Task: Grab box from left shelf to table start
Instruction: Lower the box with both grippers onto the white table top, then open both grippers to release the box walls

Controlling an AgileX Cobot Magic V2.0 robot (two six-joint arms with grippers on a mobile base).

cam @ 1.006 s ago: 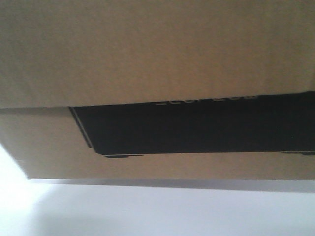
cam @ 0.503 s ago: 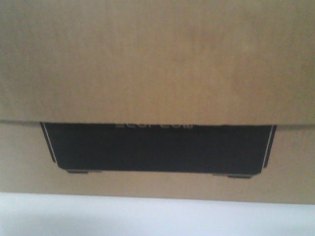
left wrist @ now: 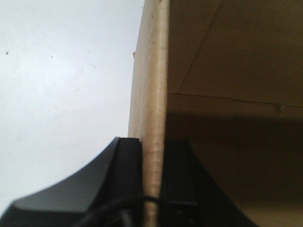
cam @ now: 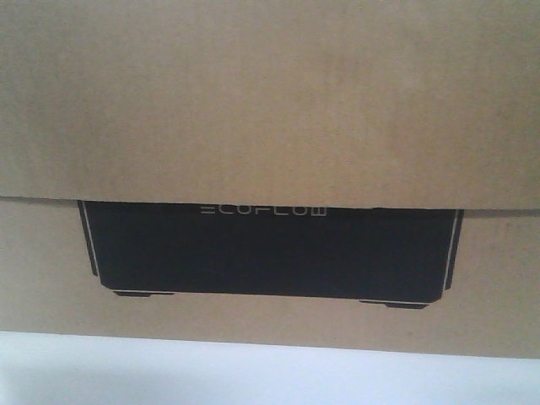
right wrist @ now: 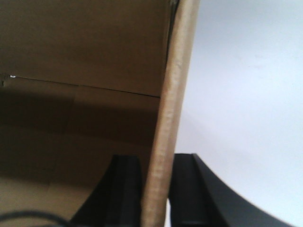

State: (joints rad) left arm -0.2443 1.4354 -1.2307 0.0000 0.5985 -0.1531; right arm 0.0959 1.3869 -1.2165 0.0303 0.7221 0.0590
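A: What have the left jaws (left wrist: 152, 189) got?
B: They're clamped on a flap edge of the box (left wrist: 151, 94), one black finger (left wrist: 124, 165) each side of the cardboard.
A: And the right jaws (right wrist: 156, 189)?
B: Same, pinching the opposite flap.
A: Where's the box?
B: Filling the front view, black ECOFLOW panel (cam: 270, 253) level, above the white worktop (cam: 253, 380); contact unclear.
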